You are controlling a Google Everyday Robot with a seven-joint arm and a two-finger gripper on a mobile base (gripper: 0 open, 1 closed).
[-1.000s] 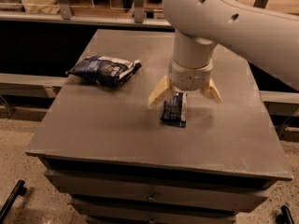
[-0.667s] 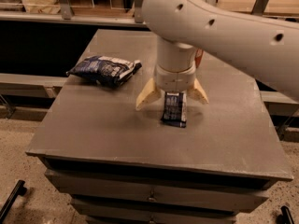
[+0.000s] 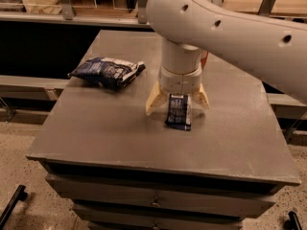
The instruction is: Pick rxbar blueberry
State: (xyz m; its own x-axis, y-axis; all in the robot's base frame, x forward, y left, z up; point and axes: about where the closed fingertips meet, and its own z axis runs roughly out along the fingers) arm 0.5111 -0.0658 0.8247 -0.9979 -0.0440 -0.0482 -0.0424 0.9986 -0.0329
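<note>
The rxbar blueberry point(image 3: 179, 115) lies flat on the grey table point(image 3: 105, 128), a small dark wrapper with a pale panel, near the table's middle. My gripper point(image 3: 177, 101) hangs from the white arm straight above the bar's far end. It is open, with one cream finger point(image 3: 153, 101) to the left of the bar and the other finger point(image 3: 201, 97) to its right. The fingertips are close to the table top. The bar's far end is in view just below the wrist.
A bigger puffy dark-blue-and-white snack bag point(image 3: 106, 72) lies at the table's back left. A small red thing point(image 3: 205, 60) shows behind the arm, mostly hidden. The table's front edge point(image 3: 158, 167) has drawers below it. A shelf rail runs behind the table.
The arm has swung leftward over the table and the gripper now straddles the bar more closely. The bar and the snack bag have not moved.
</note>
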